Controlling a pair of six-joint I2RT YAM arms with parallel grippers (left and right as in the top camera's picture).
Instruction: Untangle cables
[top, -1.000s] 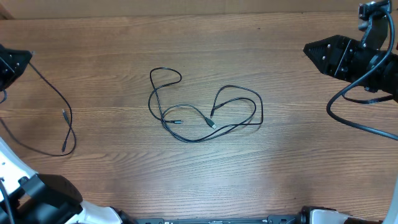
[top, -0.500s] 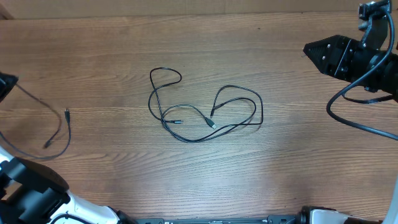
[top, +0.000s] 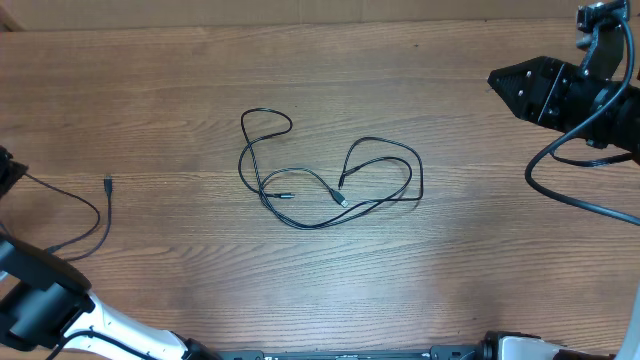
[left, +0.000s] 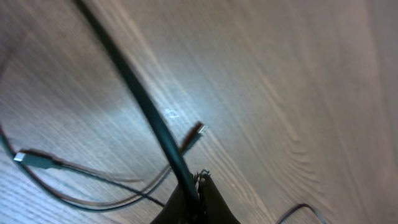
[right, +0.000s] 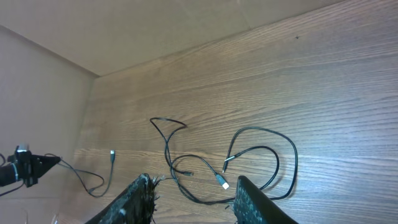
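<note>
The tangled cables lay in overlapping loops at the middle of the wooden table, with two small plug ends inside the loops; a separate cable curved near the left edge, its plug lying on the wood; the left gripper had its fingers pressed together on what seemed to be that cable, though the wrist view was blurred; the right gripper hovered well to the right of the tangle, fingers spread apart.
</note>
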